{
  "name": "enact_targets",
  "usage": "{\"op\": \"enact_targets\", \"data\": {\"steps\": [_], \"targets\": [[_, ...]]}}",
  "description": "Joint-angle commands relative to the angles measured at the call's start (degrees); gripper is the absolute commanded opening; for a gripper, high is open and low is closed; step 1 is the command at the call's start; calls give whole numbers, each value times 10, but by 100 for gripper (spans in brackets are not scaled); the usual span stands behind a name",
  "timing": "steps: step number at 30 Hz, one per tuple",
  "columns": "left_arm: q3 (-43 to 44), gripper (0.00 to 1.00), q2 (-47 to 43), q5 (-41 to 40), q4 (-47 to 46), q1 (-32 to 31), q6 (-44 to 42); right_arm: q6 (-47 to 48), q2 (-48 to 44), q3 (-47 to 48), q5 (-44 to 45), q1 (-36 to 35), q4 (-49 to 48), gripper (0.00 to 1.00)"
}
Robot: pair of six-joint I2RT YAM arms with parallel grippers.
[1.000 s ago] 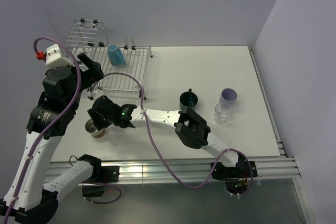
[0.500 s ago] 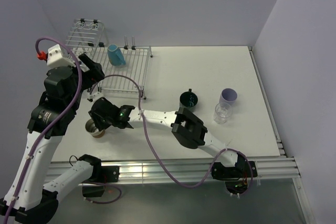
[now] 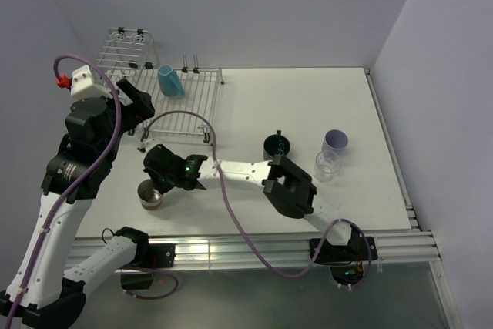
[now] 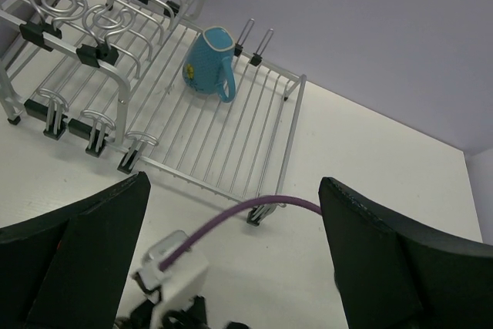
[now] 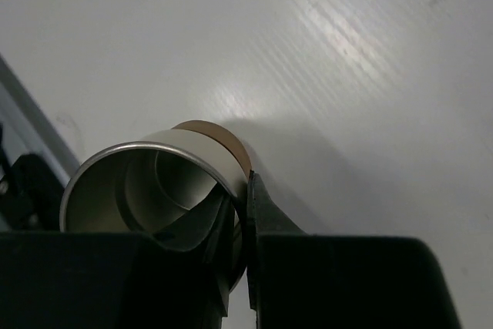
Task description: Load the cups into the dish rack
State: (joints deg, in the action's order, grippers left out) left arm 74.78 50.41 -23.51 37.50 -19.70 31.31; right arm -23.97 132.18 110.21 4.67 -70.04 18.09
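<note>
the tan-brown cup sits at the lower left of the overhead frame, on the counter, below the dish rack and apart from it. the right end effector is closed on its rim, one finger inside the wall and one outside. the cup looks light and rigid. its shiny, metal-like lining is probably slick, so a pinch on one side of the thin wall may let it swing or slip. a firm, deep bite over the rim seems the safest hold. the left end effector hangs wide open near the rack's left edge, holding nothing.

only the right wrist view shows the pinch itself, with the cup wall squeezed between the fingers; overhead, the wrist hides it. only the overhead view shows the dark teal mug, lavender tumbler and clear tumbler, all on the counter at centre right. the left wrist view shows best the light-blue mug, resting on the rack's flat slatted part.
</note>
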Motion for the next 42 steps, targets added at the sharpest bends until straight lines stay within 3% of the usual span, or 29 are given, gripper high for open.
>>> {"op": "enact_targets", "data": {"steps": [1, 8, 10, 13, 17, 26, 42], "targets": [[9, 99, -2, 19, -36, 0, 14, -9, -158, -55, -29, 24, -52, 0], [25, 99, 18, 96, -93, 0, 23, -84, -364, -261, -166, 148, -158, 0], [17, 99, 31, 162, -120, 0, 31, -105, -408, -295, -227, 195, -178, 0], [13, 99, 53, 228, -159, 0, 46, -156, -440, -348, -330, 241, -254, 0], [5, 99, 70, 269, -199, 0, 53, -286, -464, -443, -446, 321, -440, 0], [-37, 99, 91, 426, -307, 0, 82, -485, -454, -513, -526, 376, -694, 0], [-62, 99, 82, 582, -352, -4, 66, -604, -395, -471, -528, 395, -800, 0]]}}
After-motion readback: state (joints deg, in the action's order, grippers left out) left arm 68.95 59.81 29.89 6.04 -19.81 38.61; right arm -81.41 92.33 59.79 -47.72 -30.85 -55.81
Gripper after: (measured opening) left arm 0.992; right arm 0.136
